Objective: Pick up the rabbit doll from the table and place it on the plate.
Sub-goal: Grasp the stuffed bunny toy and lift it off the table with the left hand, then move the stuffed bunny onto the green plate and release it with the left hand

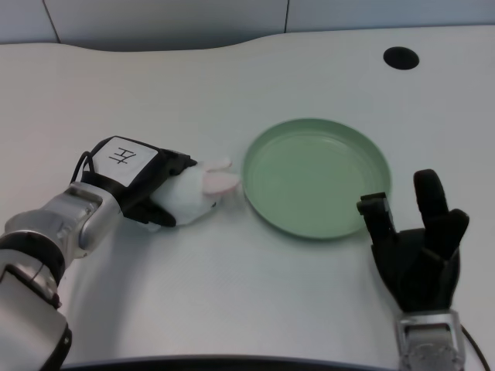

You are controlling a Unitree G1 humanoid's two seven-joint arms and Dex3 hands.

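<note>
1. The rabbit doll point(197, 193) lies on the tabletop point(232, 294), its ears just touching the green plate point(267, 202) at its left rim.
2. The left hand point(143, 182) grips the doll's body, fingers closed around it.

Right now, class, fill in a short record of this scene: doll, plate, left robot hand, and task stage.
doll: white rabbit doll lying on the table, just left of the plate
plate: green plate, nothing on it
left robot hand: left robot hand wrapped around the doll's body
task stage: doll grasped, not yet on the plate
</note>
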